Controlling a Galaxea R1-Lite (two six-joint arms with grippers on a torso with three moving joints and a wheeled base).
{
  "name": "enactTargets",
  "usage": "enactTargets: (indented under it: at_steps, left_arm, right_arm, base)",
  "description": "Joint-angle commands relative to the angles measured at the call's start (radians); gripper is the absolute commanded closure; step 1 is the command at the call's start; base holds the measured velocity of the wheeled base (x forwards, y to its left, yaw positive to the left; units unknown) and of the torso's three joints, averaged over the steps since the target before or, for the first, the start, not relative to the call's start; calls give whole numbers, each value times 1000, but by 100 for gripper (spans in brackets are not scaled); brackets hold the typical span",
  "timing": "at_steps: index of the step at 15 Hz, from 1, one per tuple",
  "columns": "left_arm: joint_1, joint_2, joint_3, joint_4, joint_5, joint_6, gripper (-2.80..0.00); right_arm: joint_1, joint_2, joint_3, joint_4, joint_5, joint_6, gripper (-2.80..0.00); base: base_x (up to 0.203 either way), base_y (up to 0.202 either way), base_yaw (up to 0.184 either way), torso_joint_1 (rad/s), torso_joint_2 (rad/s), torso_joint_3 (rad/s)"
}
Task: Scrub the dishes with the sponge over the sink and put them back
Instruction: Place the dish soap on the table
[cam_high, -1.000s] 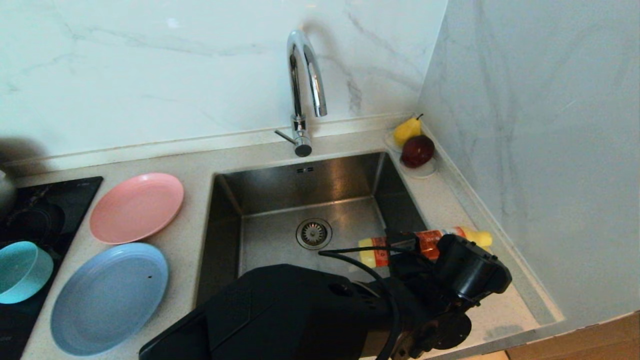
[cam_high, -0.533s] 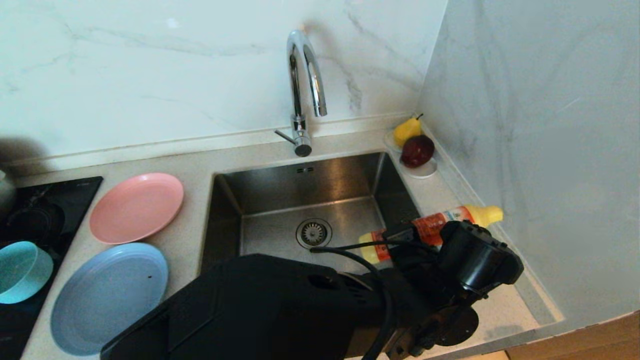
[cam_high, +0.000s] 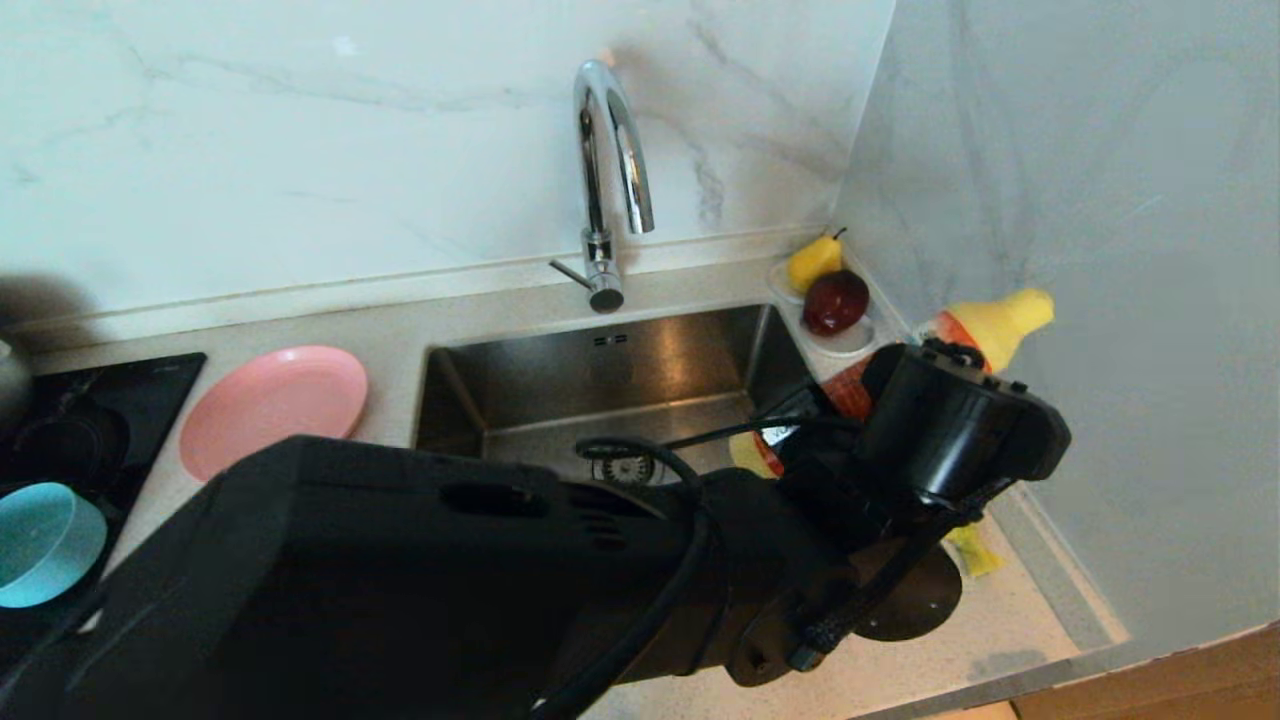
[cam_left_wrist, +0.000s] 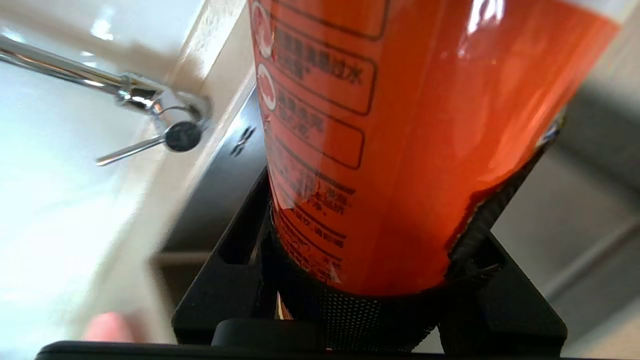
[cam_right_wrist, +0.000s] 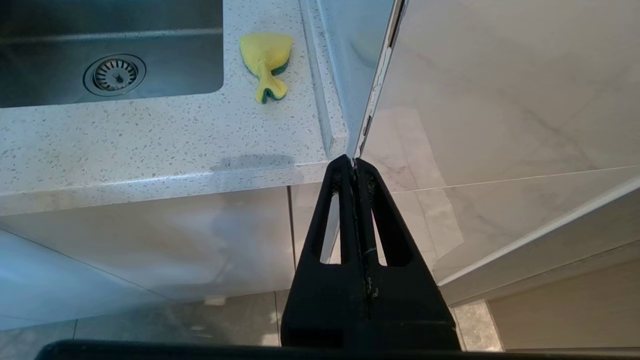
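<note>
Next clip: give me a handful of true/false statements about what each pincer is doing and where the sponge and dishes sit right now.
1. The left pincer grips an orange-labelled bottle. True.
2. The sponge lies inside the sink. False: it lies on the counter beside the basin.
3. The right pincer is shut and holds nothing. True.
4. The pink plate sits in the sink. False: it rests on the counter on the robot's left of the basin.
5. The teal bowl is stacked on the pink plate. False: they lie apart.

The square stainless-steel sink (cam_high: 600, 380) lies between the round pink plastic plate (cam_high: 270, 400) at left and the soft yellow sponge (cam_right_wrist: 265, 62) at right.
</note>
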Motion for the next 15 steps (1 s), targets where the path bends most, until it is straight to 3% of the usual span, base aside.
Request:
enactTargets:
  at_steps: [1, 3, 6, 10, 15]
  left_arm:
    - [3, -56, -15, -5, -51, -67, 0]
    - [8, -67, -70, -3, -135, -115, 0]
    - [22, -104, -119, -6, -242, -131, 0]
    - [30, -162, -146, -24, -315, -143, 0]
    - [63, -295, -146, -27, -329, -261, 0]
  right_arm:
    - [0, -2, 0, 0, 0, -1, 0]
    - [0, 0, 0, 0, 0, -1, 0]
    - [0, 0, 0, 0, 0, -1, 0]
    - [0, 0, 0, 0, 0, -1, 0]
    - [0, 0, 0, 0, 0, -1, 0]
  base:
    - [0, 0, 0, 0, 0, 0]
    - [0, 0, 0, 0, 0, 0]
    - [0, 0, 0, 0, 0, 0]
    - [0, 0, 0, 0, 0, 0]
    - [0, 0, 0, 0, 0, 0]
